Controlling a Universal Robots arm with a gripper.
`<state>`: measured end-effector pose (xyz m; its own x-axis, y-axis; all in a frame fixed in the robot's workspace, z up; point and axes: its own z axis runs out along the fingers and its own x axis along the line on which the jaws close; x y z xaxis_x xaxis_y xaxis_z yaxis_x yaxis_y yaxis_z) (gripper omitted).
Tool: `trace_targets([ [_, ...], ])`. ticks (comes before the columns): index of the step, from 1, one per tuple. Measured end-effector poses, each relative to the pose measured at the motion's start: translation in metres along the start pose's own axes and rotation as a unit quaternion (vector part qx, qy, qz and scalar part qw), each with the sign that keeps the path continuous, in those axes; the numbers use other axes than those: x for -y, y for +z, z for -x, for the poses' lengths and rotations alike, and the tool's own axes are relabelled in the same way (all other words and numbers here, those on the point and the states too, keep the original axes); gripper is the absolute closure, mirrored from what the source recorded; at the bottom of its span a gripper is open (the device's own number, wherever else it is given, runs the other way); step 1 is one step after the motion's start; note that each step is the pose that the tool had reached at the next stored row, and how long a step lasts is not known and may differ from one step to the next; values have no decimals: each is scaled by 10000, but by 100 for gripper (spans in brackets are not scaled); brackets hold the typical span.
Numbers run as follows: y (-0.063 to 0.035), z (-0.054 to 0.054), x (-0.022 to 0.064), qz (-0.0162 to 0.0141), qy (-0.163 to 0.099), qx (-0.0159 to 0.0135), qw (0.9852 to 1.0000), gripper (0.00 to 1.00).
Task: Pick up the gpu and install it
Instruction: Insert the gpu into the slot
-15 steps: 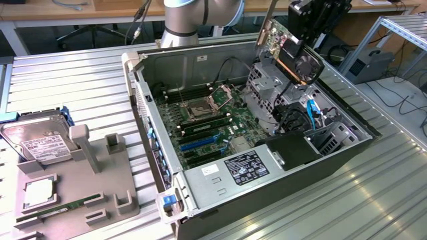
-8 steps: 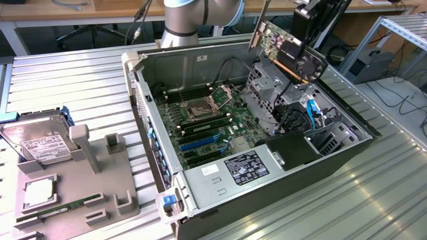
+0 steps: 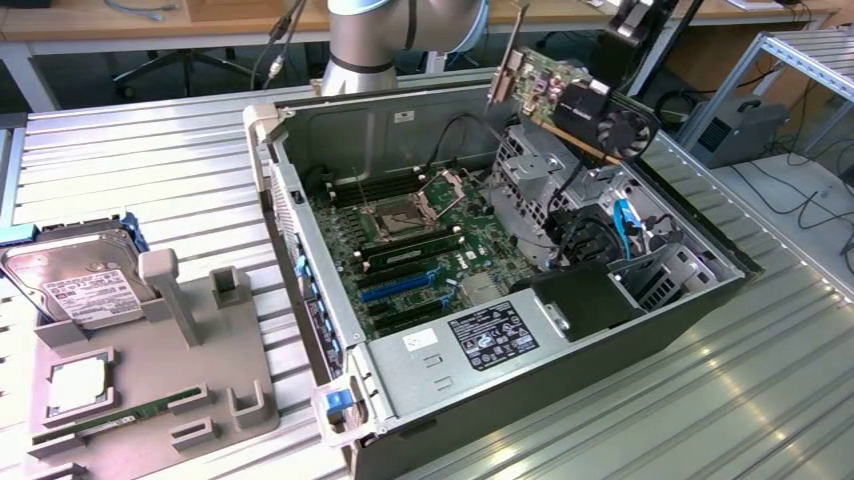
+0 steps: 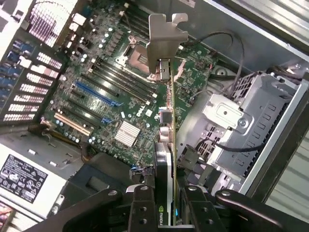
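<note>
The tool (image 4: 167, 195) is closed on the gpu (image 3: 577, 103), a thin flat expansion card with a dark circuit board, a black fan shroud and a long silvery-beige metal bracket at one end. In the wrist view the two black fingers (image 4: 141, 209) press on either face of the card, which is seen edge-on, with its bracket at the far end from the tool.

The gpu is in the air, clear of everything below it. In the exterior view it hangs tilted above the far corner of the open grey computer case (image 3: 286, 205), over the silver perforated drive cage (image 3: 529, 176). Its bracket is towards the exterior view's left and its fan end towards the exterior view's right.

Inside the case lies the green motherboard (image 3: 430, 238) with an open processor socket (image 3: 407, 212), rows of black slots and one bright blue slot (image 3: 396, 287). None of these slots holds the card. A power supply with a black printed label (image 3: 491, 337) sits at the near end of the case.

The case lies on its side on a ribbed silvery metal desk (image 3: 160, 170). On the exterior view's left stands a grey moulded parts holder (image 3: 200, 370). It carries a boxy silver hard drive with a white label (image 3: 74, 285), a square processor chip (image 3: 78, 383) and a narrow green memory stick (image 3: 114, 418). The light-grey base of the robot arm (image 3: 367, 40) rises behind the case.
</note>
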<state>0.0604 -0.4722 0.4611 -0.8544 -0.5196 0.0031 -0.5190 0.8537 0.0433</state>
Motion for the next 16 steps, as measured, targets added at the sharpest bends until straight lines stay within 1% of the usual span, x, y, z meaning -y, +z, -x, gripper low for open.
trace_targets([
  [1,0,0,0,-3,-179,-9,9998,73],
  [3,0,0,0,-7,-487,-24,9988,73],
  [6,0,0,0,-10,-761,-38,9971,73],
  [8,0,0,0,-12,-951,-47,9955,73],
  [9,0,0,0,-15,-1173,-57,9931,73],
  [11,1,0,0,-19,-1516,-74,9884,73],
  [12,1,0,0,-21,-1699,-82,9854,73],
  [14,1,0,0,-23,-1896,-92,9818,73],
  [15,1,0,0,-24,-2027,-98,9792,73],
  [16,1,0,0,-25,-2189,-105,9757,73],
])
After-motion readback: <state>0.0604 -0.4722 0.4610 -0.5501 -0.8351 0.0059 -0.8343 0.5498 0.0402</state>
